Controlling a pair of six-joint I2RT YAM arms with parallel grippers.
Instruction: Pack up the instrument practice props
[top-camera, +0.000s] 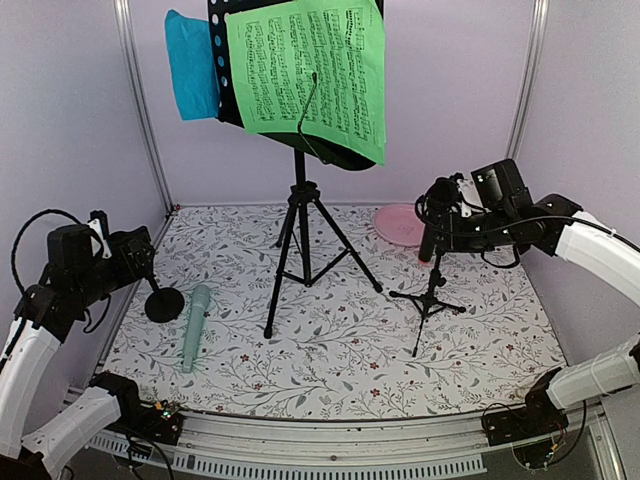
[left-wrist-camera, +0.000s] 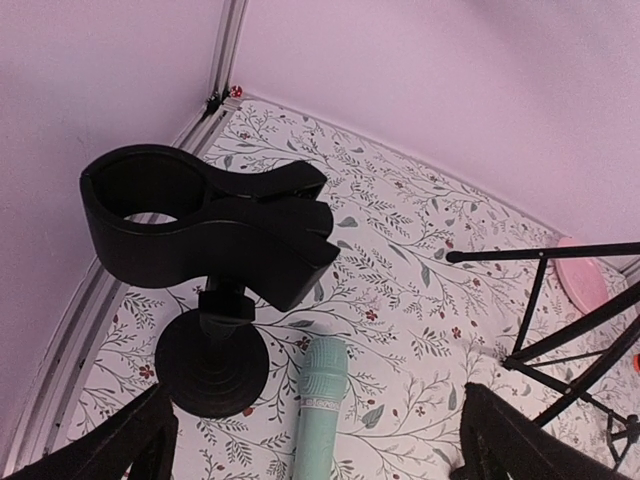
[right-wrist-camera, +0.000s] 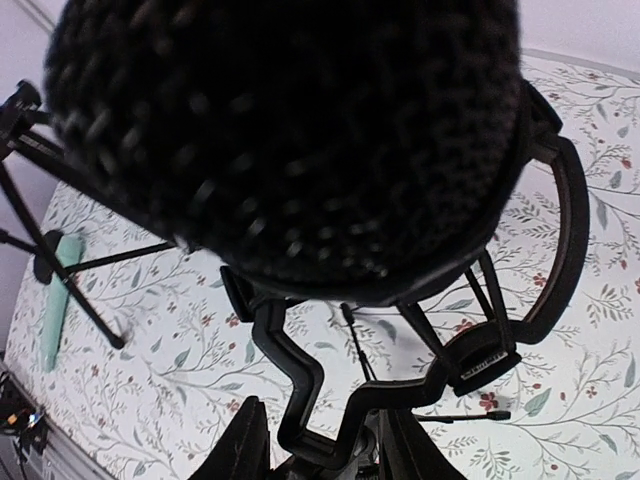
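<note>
From above: black microphone (top-camera: 427, 245) upright in its tripod stand (top-camera: 431, 292), right jaws at the stand's neck. Left wrist: left jaws released — mint microphone (left-wrist-camera: 322, 405) lies lengthwise ahead between them, beside a round-base stand (left-wrist-camera: 212, 362). Right wrist: microphone head fills the view — grip unclear.

Your L arm (top-camera: 25, 350) rises bent at the left edge, L gripper (top-camera: 145, 265) aimed right and down, fingers (left-wrist-camera: 120, 445) spread wide. R arm (top-camera: 590, 245) reaches in from the right, R gripper (top-camera: 437, 215) tipped down; fingers (right-wrist-camera: 245, 440) close together, grip unclear.
</note>
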